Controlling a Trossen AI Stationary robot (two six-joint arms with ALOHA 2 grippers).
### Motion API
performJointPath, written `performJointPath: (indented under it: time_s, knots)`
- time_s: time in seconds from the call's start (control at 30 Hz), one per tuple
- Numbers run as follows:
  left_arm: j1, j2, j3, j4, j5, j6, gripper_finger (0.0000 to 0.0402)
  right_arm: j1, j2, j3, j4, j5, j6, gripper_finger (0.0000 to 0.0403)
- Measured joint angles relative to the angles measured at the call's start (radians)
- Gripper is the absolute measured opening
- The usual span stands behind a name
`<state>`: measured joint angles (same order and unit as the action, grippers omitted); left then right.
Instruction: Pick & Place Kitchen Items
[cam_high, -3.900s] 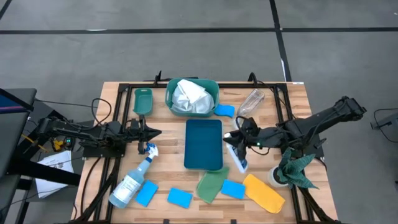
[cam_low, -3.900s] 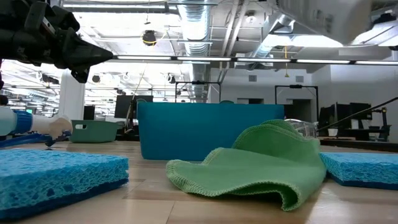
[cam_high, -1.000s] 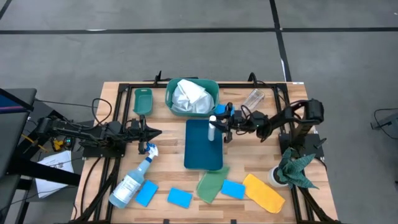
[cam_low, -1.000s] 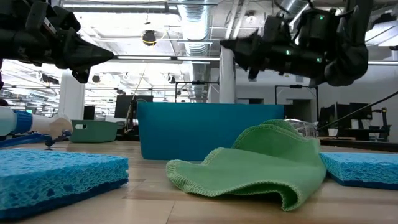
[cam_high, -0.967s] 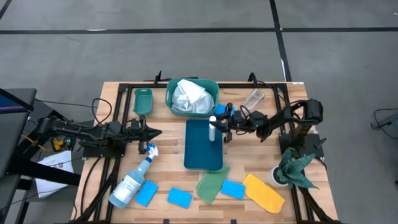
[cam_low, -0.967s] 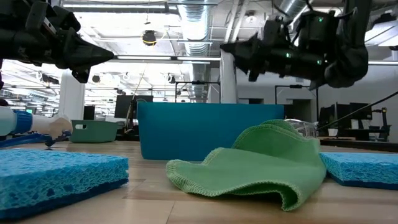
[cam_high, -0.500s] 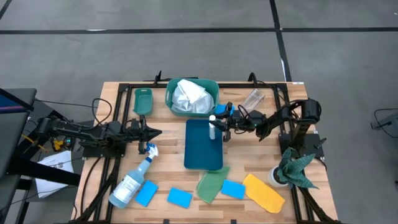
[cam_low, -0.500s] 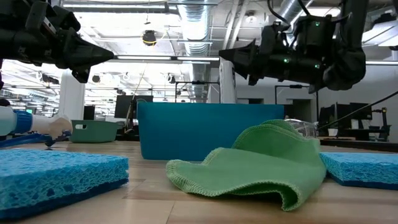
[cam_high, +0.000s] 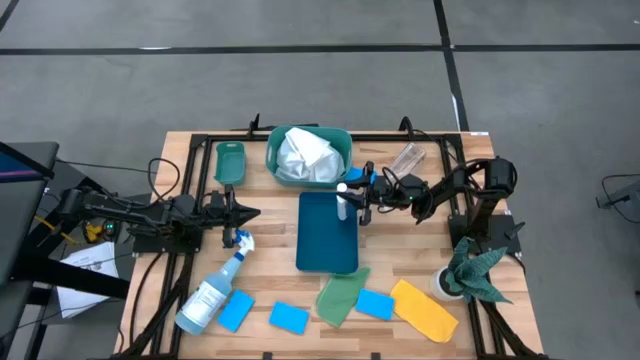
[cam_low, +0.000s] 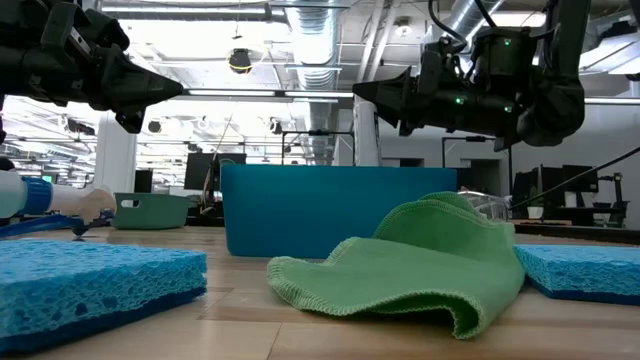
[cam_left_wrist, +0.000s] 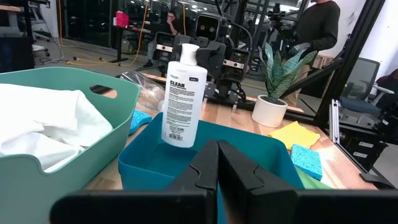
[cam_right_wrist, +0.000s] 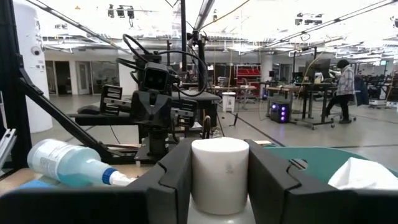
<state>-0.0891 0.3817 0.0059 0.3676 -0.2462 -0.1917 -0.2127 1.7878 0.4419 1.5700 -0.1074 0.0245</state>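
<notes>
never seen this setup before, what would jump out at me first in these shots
The right pincer holds a white bottle upright over the blue tray at the table's middle. Behind the tray, a teal bin is stuffed with white cloth.

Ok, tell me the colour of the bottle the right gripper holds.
White bottle with black print, clearest in the left wrist view.

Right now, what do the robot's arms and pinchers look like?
Both arms are dark, jointed and thin, with black cables looping along them. The left gripper has two long pointed black fingers. The right gripper has chunky black fingers, and tiny green lights glow nearby.
</notes>
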Motion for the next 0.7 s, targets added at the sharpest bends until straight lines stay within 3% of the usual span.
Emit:
performJointPath:
  time_s: [0.7]
  knots:
    - [0.0, 0.0, 0.0, 0.0, 0.0, 0.0, 0.0, 0.058, 0.001, 0.0, -0.003, -0.004, -0.038, 0.0108]
